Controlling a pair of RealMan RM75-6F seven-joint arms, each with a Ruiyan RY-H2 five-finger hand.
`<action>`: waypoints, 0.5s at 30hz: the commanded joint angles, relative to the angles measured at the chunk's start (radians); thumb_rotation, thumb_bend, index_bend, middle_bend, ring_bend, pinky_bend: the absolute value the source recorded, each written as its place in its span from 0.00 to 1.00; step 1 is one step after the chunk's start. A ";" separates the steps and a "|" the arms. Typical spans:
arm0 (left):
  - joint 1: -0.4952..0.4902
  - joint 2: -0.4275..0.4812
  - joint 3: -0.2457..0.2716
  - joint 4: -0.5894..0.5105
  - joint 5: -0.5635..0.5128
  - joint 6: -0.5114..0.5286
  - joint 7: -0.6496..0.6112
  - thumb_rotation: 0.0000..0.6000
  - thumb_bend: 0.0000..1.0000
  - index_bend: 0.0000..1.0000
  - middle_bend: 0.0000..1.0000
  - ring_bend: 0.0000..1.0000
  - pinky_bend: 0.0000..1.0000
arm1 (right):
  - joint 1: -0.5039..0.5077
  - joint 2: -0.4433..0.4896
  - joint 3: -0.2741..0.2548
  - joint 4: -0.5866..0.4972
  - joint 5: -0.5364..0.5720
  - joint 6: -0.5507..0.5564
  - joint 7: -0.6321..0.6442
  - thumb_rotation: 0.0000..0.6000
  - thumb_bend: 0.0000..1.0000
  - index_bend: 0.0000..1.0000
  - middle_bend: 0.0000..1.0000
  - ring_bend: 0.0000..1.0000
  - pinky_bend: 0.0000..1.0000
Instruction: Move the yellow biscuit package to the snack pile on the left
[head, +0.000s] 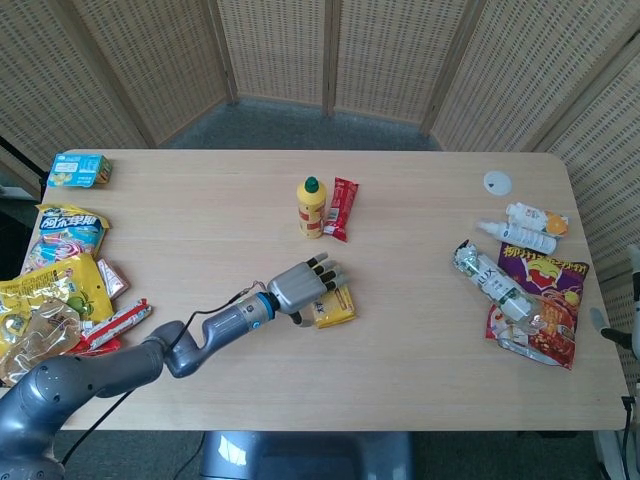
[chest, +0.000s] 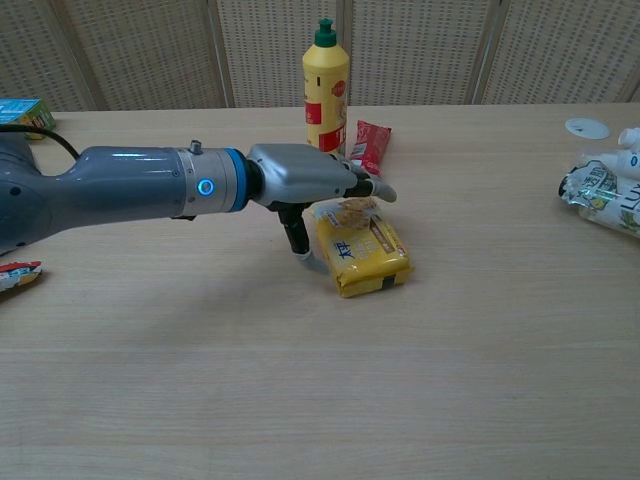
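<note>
Fingers (chest: 372, 186) of our left hand (chest: 305, 186) reach over the far end of the yellow biscuit package (chest: 364, 255), with the thumb hanging down just beside its left edge; they look spread rather than clamped, though from the chest view we cannot be sure whether the pack is pinched. In the head view the same left hand (head: 300, 289) overlaps the yellow biscuit package (head: 334, 309) near the middle of the table (head: 420, 240). The package lies in front of the yellow bottle (chest: 325, 95) and red sachet (chest: 366, 150). The snack pile (head: 55, 290) sits well apart at the table's left edge. We see only part of our right hand, at the head view's right edge.
</note>
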 joint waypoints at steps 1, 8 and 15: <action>0.000 0.013 0.001 -0.005 -0.003 0.001 0.000 0.78 0.09 0.00 0.00 0.00 0.00 | -0.001 -0.002 -0.001 0.001 -0.002 0.000 0.002 1.00 0.27 0.00 0.00 0.00 0.00; -0.026 -0.014 0.003 0.043 -0.019 -0.052 0.021 0.79 0.09 0.00 0.00 0.00 0.00 | -0.008 -0.006 -0.001 0.015 0.002 0.003 0.011 1.00 0.27 0.00 0.00 0.00 0.00; -0.059 -0.066 -0.003 0.105 -0.019 -0.079 0.019 0.78 0.09 0.00 0.00 0.00 0.00 | -0.018 0.003 0.002 0.016 0.005 0.012 0.017 1.00 0.27 0.00 0.00 0.00 0.00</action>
